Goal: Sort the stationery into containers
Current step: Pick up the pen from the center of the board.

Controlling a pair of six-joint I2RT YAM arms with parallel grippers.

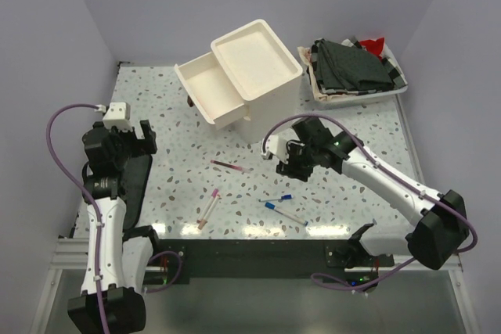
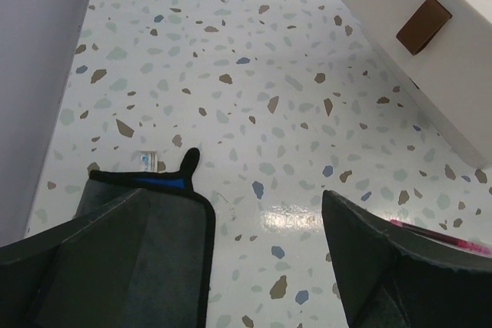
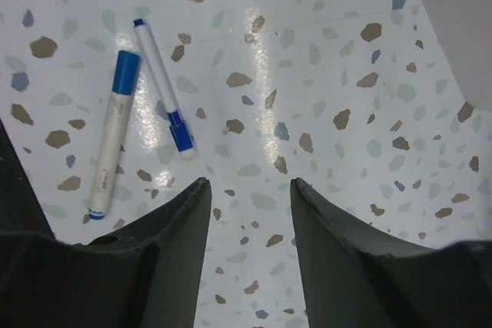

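The blue-capped pen [image 3: 114,140] is judged light, stiff, slick, best taken mid-barrel; right gripper [image 3: 250,186] is seen parted, empty; left gripper [image 2: 237,199] spread wide

White tray [image 1: 368,96] far right, dark folded cloths [image 1: 352,68] inside; black mat [image 1: 139,181] left, on speckled table [image 1: 168,115].

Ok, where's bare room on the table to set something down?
Bare tabletop in the far left corner, bordered by the open drawer and the left gripper. Another patch right of the cabinet, in front of the cloth tray. Crowded near centre: maroon pen, pink pen, blue-capped markers, right gripper.
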